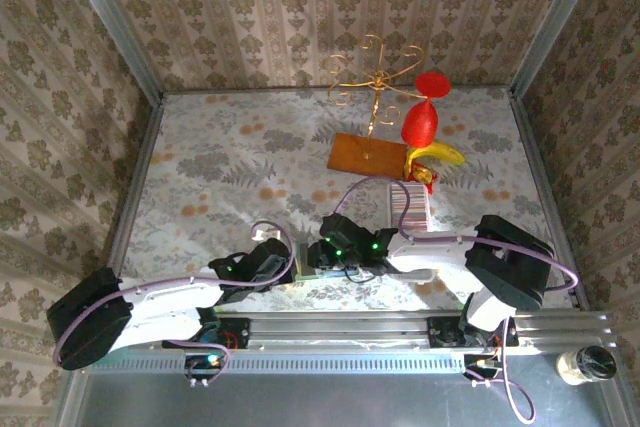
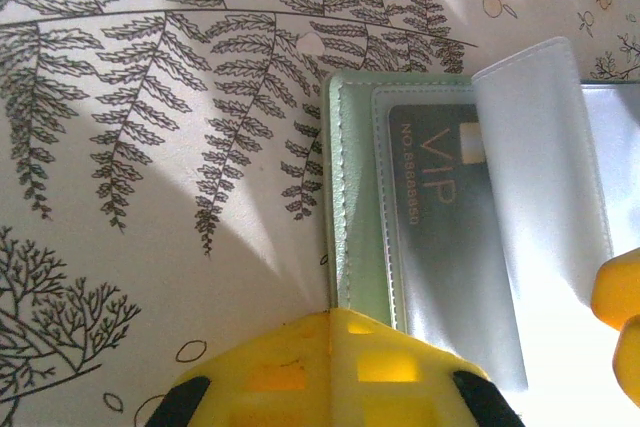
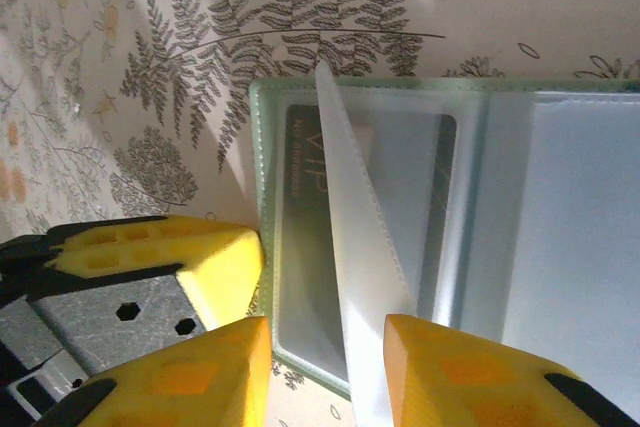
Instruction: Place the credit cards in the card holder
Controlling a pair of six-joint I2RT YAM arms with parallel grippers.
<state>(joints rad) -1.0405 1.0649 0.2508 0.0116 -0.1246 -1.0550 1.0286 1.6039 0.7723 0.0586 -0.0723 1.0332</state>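
The card holder [image 2: 355, 197] lies open on the fern-print cloth, pale green with clear pockets. A dark card [image 2: 440, 177] marked VIP sits inside one pocket. My left gripper [image 2: 332, 319] is shut, its yellow tip at the holder's left edge. In the right wrist view a clear pocket leaf [image 3: 350, 237] of the holder [image 3: 262, 177] stands up on edge between the fingers of my right gripper [image 3: 325, 332]. That gripper is open, and the leaf lies against its right finger. The left gripper's yellow fingers [image 3: 205, 262] sit beside the holder's corner. In the top view both grippers meet over the holder [image 1: 303, 269].
A long white ribbed tray [image 1: 410, 205] lies just beyond the right gripper. Behind it is a brown wooden board [image 1: 365, 155] with a gold wire stand [image 1: 375, 77], red pieces [image 1: 420, 119] and a yellow banana [image 1: 440, 154]. Patterned walls enclose the table.
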